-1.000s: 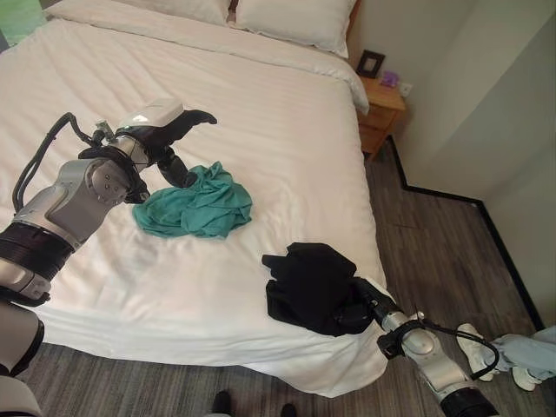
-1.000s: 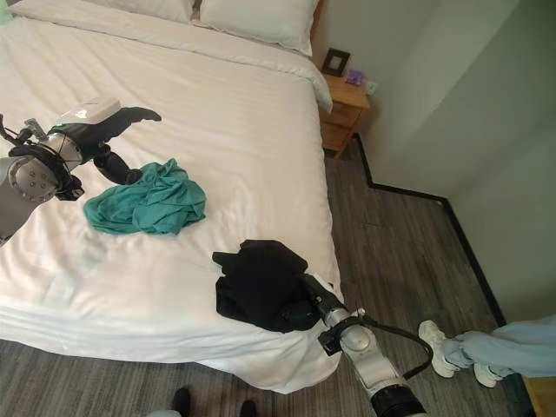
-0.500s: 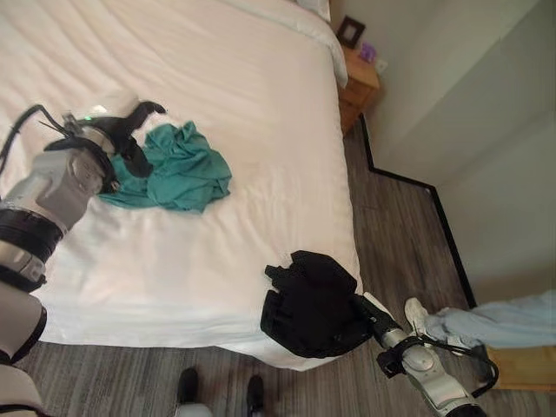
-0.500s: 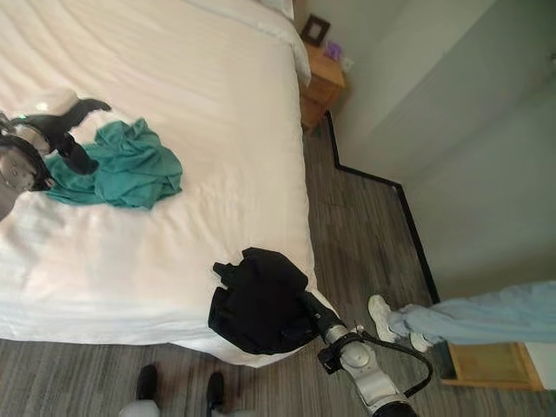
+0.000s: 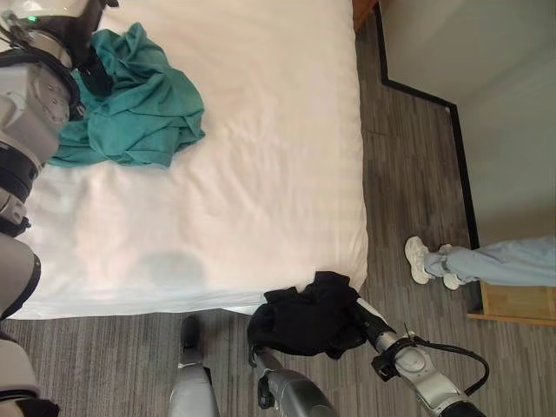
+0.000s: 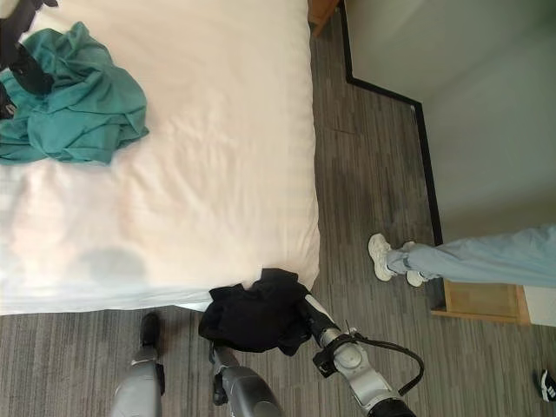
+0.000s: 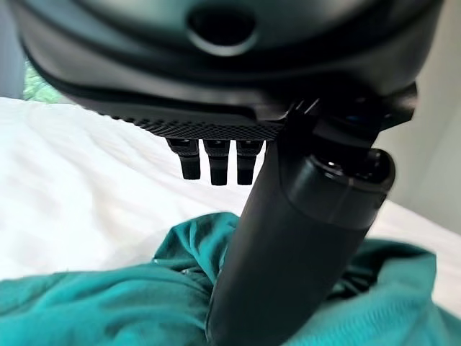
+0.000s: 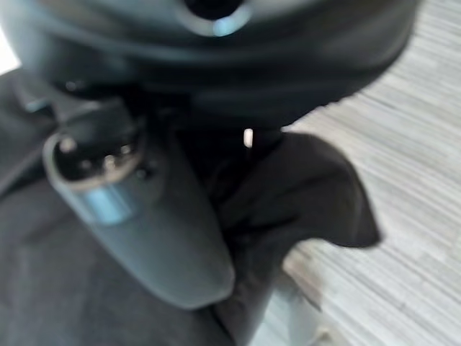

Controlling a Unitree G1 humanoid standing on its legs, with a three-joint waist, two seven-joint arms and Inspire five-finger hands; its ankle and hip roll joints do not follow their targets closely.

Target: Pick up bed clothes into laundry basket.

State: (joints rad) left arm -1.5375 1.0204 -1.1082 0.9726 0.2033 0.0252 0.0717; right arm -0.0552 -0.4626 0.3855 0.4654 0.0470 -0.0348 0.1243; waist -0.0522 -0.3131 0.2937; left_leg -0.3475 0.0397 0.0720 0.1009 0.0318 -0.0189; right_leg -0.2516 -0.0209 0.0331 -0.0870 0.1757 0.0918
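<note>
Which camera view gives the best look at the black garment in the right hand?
The left eye view: the whole black garment hangs off the bed's corner from the right hand. The right eye view shows much the same. The right wrist view has only close dark folds beside the thumb.

bedroom: large bed point(image 5: 261, 174) with white sheet, grey wood-look floor point(image 5: 408, 174), wooden furniture corner point(image 5: 517, 304).

Silver-grey left arm point(image 5: 26, 104) with black bands, dark left hand point(image 7: 288, 238), stubby black fingers point(image 7: 216, 169), silver right wrist point(image 5: 417, 369)
</note>
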